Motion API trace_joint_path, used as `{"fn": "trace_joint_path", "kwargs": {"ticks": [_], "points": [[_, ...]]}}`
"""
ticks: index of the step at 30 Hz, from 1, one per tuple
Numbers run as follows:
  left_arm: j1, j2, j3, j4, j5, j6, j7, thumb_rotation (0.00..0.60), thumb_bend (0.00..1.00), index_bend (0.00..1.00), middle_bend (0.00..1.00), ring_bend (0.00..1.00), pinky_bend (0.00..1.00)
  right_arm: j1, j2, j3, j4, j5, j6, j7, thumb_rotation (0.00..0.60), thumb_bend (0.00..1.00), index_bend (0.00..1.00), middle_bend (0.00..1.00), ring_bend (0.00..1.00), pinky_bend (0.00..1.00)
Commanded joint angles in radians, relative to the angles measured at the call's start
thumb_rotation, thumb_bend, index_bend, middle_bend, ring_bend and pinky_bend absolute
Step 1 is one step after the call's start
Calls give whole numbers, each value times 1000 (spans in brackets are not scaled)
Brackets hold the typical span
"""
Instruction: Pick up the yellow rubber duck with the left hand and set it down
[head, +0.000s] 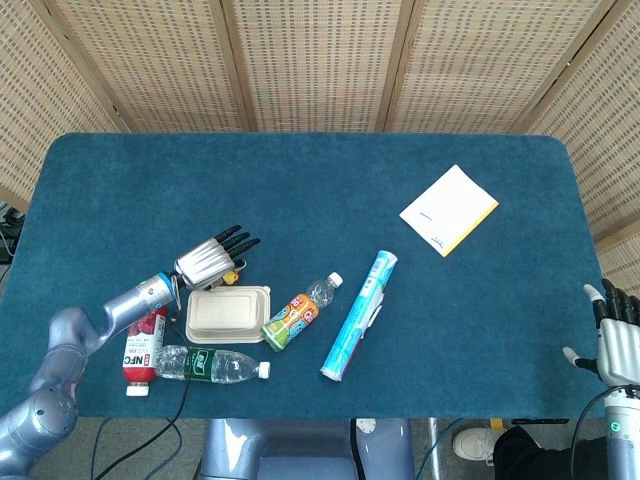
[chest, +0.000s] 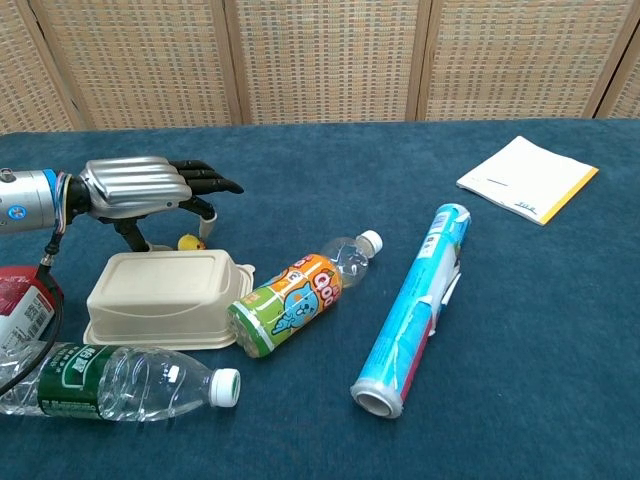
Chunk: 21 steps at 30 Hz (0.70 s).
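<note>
Left hand (chest: 140, 187) over yellow rubber duck (chest: 187, 242), whether grasping it unclear; right hand (head: 618, 340) released, fingers apart

A staged test room, by the look of it, probably a robotics lab rather than a home. One table (head: 300, 170) under blue felt, woven folding screens (head: 320, 60) closing off the back. Loose props lie scattered: a notepad (head: 449, 210), a foil roll (head: 359, 315), bottles (chest: 300, 300), a takeaway box (chest: 165, 295). Bare floor shows below the table edge.
</note>
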Motion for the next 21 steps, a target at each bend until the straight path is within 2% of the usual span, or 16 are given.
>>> {"fn": "trace_joint_path", "kwargs": {"ticks": [1,4,10,14,17,21], "points": [[1,-1,0,2,-2,-3,0,600,327,321,0,0,0,0,0,0,0,0,0,-1,600,0,105,0,0,0],[3,-3,-1,5,-5,-4,4,600,328,262,0,0,0,1,-1,0,-1,0,0,-2,600,0,105,0,0,0],[8,0,-10,6,-18,0,3,600,328,250,0,0,0,1,-1,-2,-2,-3,0,-4,600,0,105,0,0,0],[14,13,-34,1,-44,24,-13,600,326,226,0,0,0,1,-1,-5,-5,-9,1,-3,600,0,105,0,0,0],[20,34,-77,-12,-87,61,-45,600,325,198,0,0,0,2,1,-6,-6,-12,0,0,600,0,105,0,0,0],[36,75,-161,-52,-171,111,-84,600,310,129,0,0,0,3,2,-9,-7,-19,-3,8,600,0,105,0,0,0]]}}
